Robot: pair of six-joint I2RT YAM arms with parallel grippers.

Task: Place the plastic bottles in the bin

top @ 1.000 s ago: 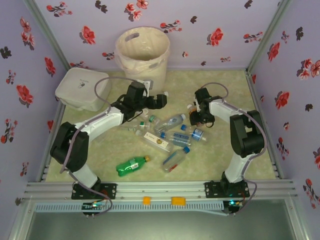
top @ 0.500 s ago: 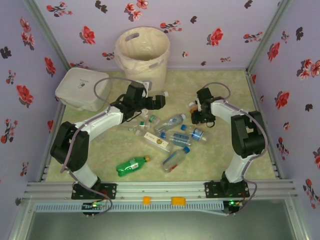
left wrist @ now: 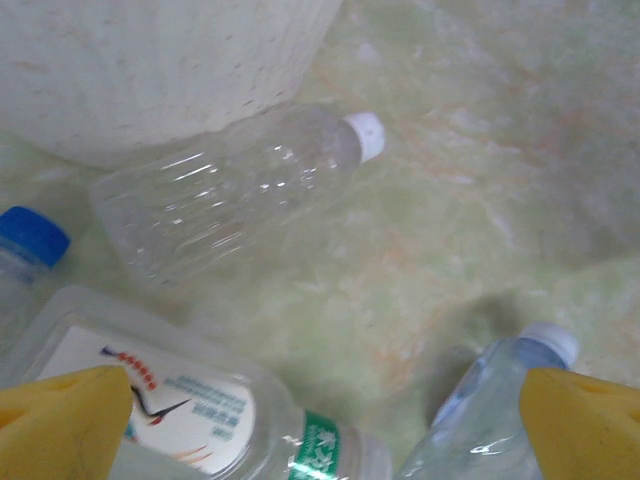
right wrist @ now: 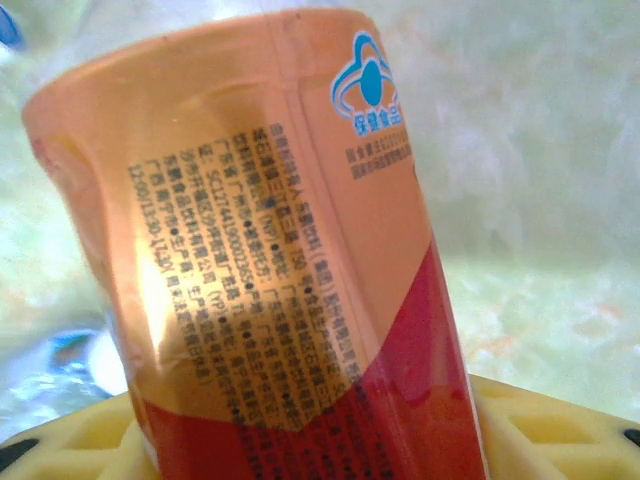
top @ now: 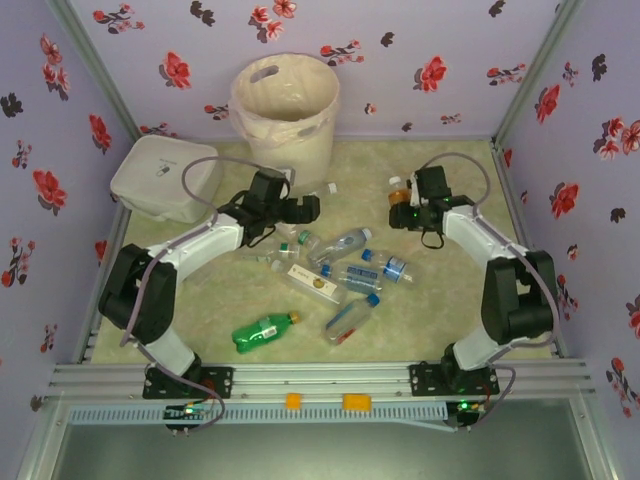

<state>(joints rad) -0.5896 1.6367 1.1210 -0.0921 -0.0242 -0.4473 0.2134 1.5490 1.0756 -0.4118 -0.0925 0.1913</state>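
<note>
Flat white rounded-square box (top: 165, 178) at the rear left of the tabletop, close against the left wall, with a small dark mark on its top. Pale green marbled tabletop (top: 430, 330), faint orange veins visible in the left wrist view (left wrist: 480, 150). Lilac walls (top: 450, 40) on three sides, printed with red and black flowers. Ribbed aluminium rail (top: 320, 378) along the near edge. Two small orange blocks (top: 293, 401) (top: 355, 402) just below the rail, side by side, slightly apart.

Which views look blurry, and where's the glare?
Right wrist view: the orange-labelled bottle is close and legible, with sheen on its label; background soft and washed out. Left wrist view: slightly soft, glints on the clear white-capped bottle. Top view: even light.
</note>
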